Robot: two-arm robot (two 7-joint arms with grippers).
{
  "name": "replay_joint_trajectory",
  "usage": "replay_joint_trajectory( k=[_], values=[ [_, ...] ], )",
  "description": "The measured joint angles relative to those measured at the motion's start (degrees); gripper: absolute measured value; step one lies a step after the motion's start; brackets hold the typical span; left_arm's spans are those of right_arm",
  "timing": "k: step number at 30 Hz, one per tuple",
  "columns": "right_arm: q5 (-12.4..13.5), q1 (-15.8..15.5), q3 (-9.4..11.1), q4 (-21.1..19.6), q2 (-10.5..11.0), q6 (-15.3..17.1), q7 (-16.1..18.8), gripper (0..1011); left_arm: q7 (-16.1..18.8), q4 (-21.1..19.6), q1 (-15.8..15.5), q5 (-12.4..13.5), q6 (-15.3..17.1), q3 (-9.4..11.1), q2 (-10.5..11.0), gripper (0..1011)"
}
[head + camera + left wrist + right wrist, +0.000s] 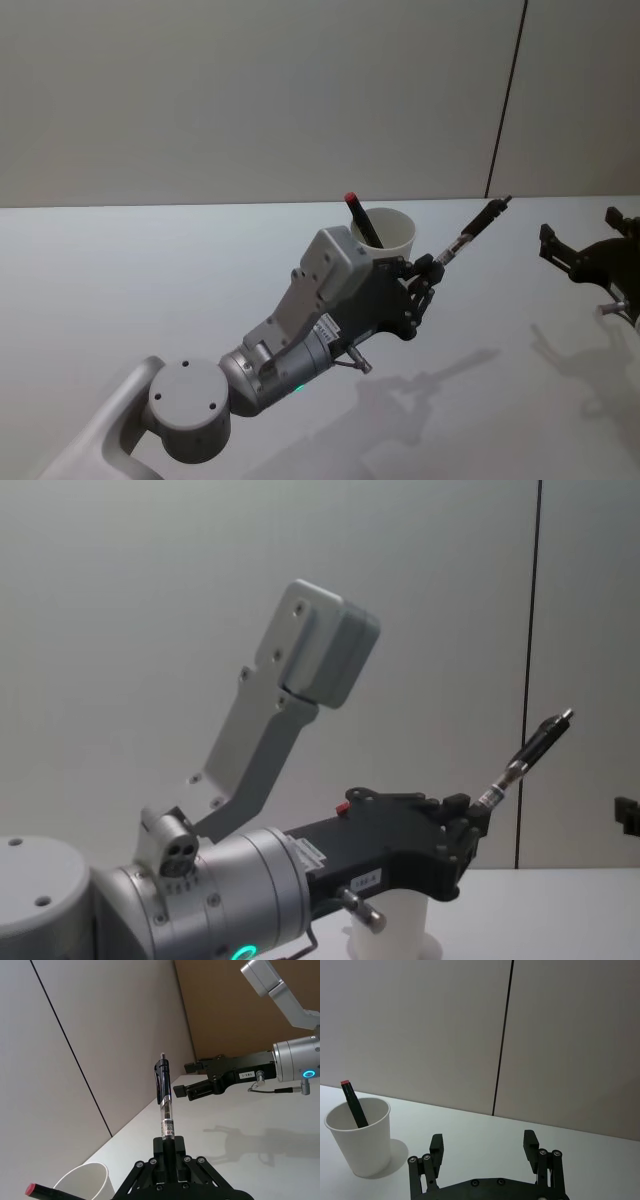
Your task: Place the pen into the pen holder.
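Inside pen holder [402, 240]: pen [360, 218]; L end effector [432, 266] grips ballpoint [476, 231] nearby.

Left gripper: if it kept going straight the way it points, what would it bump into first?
Probably the wall. The left gripper, shut on a pen, aims up past the open right gripper, which sits just beside that line; depth is hard to judge.

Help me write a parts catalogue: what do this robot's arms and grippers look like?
Both arms are silver-grey with round joints; the left arm has a boxy light-grey link and green wrist light, the right arm a blue ring light and thin cable. The left gripper and right gripper are black, screw-studded, with white printed labels.
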Motion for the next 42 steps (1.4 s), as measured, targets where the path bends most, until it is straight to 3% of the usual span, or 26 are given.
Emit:
replay_joint_trajectory(
  k=[9,22,33,35,42],
  values=[
    [1.39,-0.73,0.30,-0.90,0.35,-0.44,1.25,1002,-0.19,0.24,-0.14,-0.14,-0.06,0.08,-0.17,131],
    [8.62,-2.60,1.95,-2.99,1.95,0.43,7.41,1002,-0.30,0.36,-0.22,-0.22,-0.10,0.14,-0.25,131],
    [16.33,-3.78,3.33,-4.00,3.53,5.23,13.59,1001,-0.36,0.43,-0.26,-0.26,-0.10,0.16,-0.31,131],
    [18.75,-3.94,3.60,-4.06,3.90,7.25,15.27,1002,-0.35,0.43,-0.26,-0.26,-0.09,0.16,-0.31,131],
    [23.32,-4.14,3.92,-4.03,4.54,11.52,18.41,1002,-0.36,0.43,-0.27,-0.26,-0.09,0.15,-0.32,131]
  ],
)
